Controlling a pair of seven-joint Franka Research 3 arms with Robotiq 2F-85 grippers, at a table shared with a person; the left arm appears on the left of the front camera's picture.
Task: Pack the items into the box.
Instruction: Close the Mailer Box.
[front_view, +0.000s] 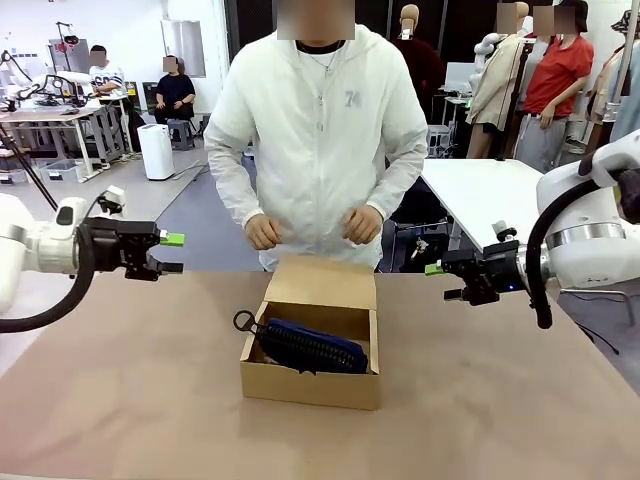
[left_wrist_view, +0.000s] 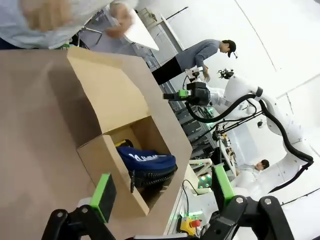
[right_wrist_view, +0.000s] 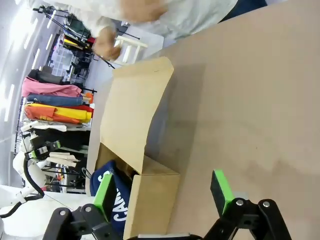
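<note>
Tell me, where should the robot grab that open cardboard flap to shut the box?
Probably the flap by its free top edge, pinched from above near a corner. It stands open at the far side of the box, hinged low, leaving that thin edge exposed.

Pouch (front_view: 312, 346) in box (front_view: 310, 388); person (front_view: 320, 130) behind; left end effector (front_view: 172, 253), right end effector (front_view: 441, 282) flanking.

Two people (front_view: 175, 90) are sitting at a desk (front_view: 60, 112) by the white wall (front_view: 135, 25), a white unit (front_view: 156, 150) standing near on the grey floor (front_view: 205, 220). A white table (front_view: 480, 195) is standing at right; bright clothes (right_wrist_view: 57, 107) are hanging on a rack.
</note>
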